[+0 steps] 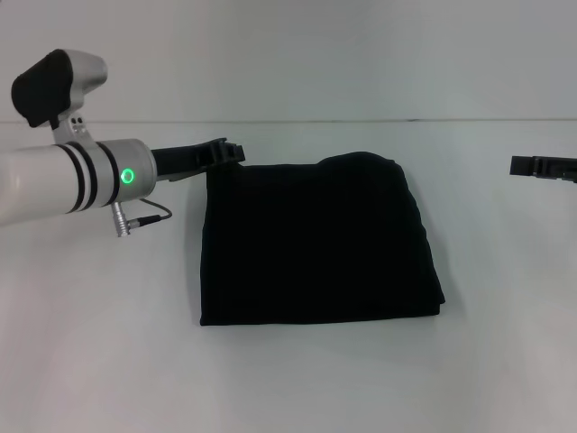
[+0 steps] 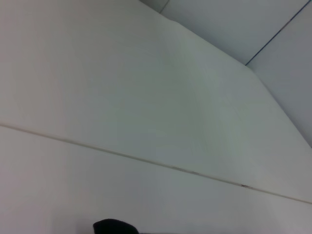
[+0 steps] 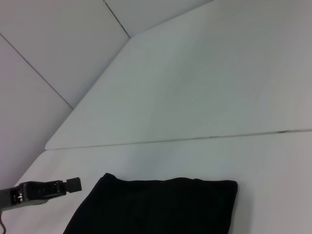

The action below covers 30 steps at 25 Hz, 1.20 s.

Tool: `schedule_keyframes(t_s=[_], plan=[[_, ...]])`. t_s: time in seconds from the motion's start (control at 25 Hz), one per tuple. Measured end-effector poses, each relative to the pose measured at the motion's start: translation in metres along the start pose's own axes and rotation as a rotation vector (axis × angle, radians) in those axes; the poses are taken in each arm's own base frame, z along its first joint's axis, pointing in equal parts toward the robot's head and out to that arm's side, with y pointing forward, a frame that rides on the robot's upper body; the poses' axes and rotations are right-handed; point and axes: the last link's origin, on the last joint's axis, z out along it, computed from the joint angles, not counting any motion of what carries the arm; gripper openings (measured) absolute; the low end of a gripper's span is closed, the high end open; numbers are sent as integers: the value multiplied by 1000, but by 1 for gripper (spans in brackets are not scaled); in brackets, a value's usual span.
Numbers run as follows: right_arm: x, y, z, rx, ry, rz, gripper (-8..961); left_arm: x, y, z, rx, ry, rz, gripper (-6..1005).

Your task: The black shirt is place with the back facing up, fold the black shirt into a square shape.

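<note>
Soft plain black fabric shirt (image 1: 317, 242) lies folded to a near-square pad at mid-table; fold judged essentially done.

No lettering is shown on the upper face; edges are roughly straight, with a slight bulge at the far right corner. The left gripper (image 1: 227, 152) is seen at the shirt's far left corner, just beside or touching the cloth; whether its fingers are apart or together cannot be told. The right gripper (image 1: 541, 168) is held well apart, off the shirt's right side; its finger state likewise cannot be told. Next, withdrawal without dragging the corner is judged needed. The matte white table (image 1: 297, 379) is backed by a plain pale wall (image 1: 297, 54).
</note>
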Motion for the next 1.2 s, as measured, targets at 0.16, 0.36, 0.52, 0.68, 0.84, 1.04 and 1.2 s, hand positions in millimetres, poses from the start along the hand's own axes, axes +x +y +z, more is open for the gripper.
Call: schedule_keyframes(t_s=[0.16, 0.36, 0.52, 0.68, 0.84, 1.04, 1.2], plan=[[0, 0, 0, 0, -1, 0, 791, -3, -7, -2, 22, 5, -9, 201], [0, 0, 0, -1, -1, 0, 791, -6, -13, -1, 62, 20, -17, 307], [0, 0, 0, -1, -1, 1, 791, -8, -14, -1, 72, 17, -15, 392], [0, 0, 0, -1, 0, 1, 791, -11, -17, 1, 94, 15, -35, 527], [0, 0, 0, -1, 0, 1, 791, -13, -18, 1, 101, 10, -37, 679], [0, 0, 0, -1, 0, 1, 791, -17, -15, 2, 83, -16, -22, 742], [1, 0, 0, 0, 0, 1, 791, -20, -11, 5, 74, -39, 2, 681]])
